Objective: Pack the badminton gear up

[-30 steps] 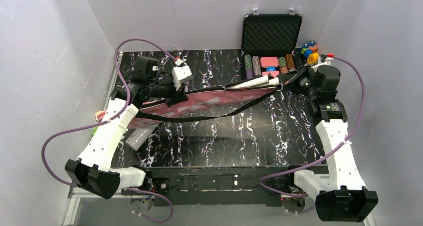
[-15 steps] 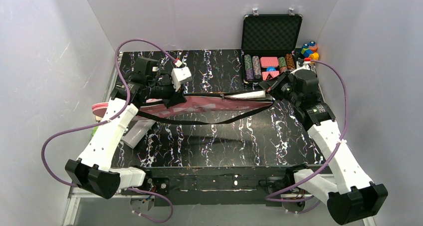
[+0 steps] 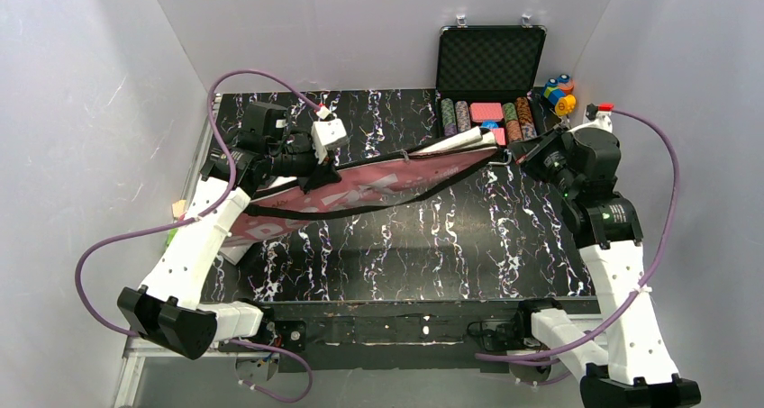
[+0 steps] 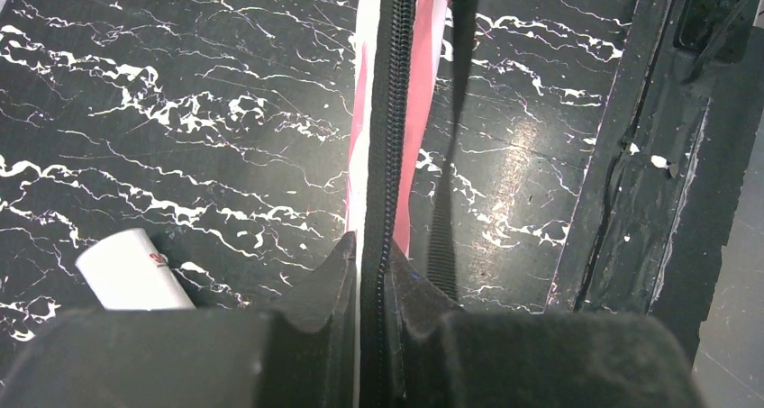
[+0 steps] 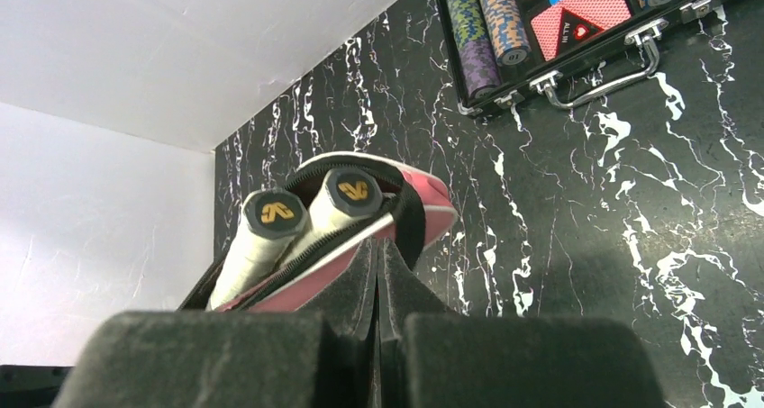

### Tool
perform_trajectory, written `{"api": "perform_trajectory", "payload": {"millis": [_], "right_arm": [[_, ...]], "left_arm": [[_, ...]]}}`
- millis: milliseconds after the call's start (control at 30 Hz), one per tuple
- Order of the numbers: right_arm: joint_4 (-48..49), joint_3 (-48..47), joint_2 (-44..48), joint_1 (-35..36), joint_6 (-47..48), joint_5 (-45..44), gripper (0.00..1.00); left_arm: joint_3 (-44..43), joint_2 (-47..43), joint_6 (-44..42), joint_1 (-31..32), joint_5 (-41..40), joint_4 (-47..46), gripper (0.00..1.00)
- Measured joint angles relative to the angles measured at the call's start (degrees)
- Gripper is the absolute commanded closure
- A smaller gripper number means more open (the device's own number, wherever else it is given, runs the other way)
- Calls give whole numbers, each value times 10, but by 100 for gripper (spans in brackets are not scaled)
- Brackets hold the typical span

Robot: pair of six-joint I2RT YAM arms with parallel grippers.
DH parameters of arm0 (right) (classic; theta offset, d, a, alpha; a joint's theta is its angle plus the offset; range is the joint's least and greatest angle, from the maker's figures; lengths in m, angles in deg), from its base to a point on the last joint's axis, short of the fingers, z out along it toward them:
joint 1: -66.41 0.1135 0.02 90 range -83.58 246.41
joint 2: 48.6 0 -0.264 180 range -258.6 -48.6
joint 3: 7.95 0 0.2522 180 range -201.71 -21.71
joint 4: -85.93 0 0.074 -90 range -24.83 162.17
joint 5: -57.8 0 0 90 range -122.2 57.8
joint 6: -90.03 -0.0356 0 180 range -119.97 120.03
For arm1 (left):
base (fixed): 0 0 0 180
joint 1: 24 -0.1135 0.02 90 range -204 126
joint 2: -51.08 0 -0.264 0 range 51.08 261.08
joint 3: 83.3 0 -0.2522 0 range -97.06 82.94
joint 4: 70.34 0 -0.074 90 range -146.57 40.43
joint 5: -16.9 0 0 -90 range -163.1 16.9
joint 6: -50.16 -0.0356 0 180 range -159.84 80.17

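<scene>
The pink bag (image 3: 360, 187) hangs from my left gripper alone above the table, its wide end sagging low at the left. My left gripper (image 3: 311, 176) (image 4: 369, 241) is shut on the bag's black zipper edge (image 4: 396, 111). At the narrow end my right gripper (image 3: 515, 154) (image 5: 378, 246) is shut on nothing. Two white racket handles (image 5: 270, 237) (image 5: 347, 201) with black caps poke out of that open end. The black strap (image 3: 396, 205) droops below the bag. A white tube (image 4: 135, 273) lies on the table under the left gripper.
An open black case of poker chips (image 3: 491, 66) (image 5: 559, 30) stands at the back right, small coloured toy blocks (image 3: 559, 93) beside it. The black marbled table (image 3: 432, 246) is walled by white panels on three sides.
The right gripper swung left toward the middle, then back out to the right. The bag's wide end dropped lower at the left. The left arm hardly moved.
</scene>
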Motion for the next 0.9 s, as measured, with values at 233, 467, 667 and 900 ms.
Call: {"api": "perform_trajectory", "payload": {"millis": [233,467,667,900], "right_arm": [[-5,17,4,-3,1,19,99],[-5,17,-14,-3,2,25,99],[1,16,-24,-3,1,37,99],[1,15,-24,-3,8,19,99]], "left_arm": [[0,0,1,0,0,0,100],[0,0,1,0,1,0,100],[0,0,1,0,2,0,100],[0,-1,-4,0,6,1,100]]}}
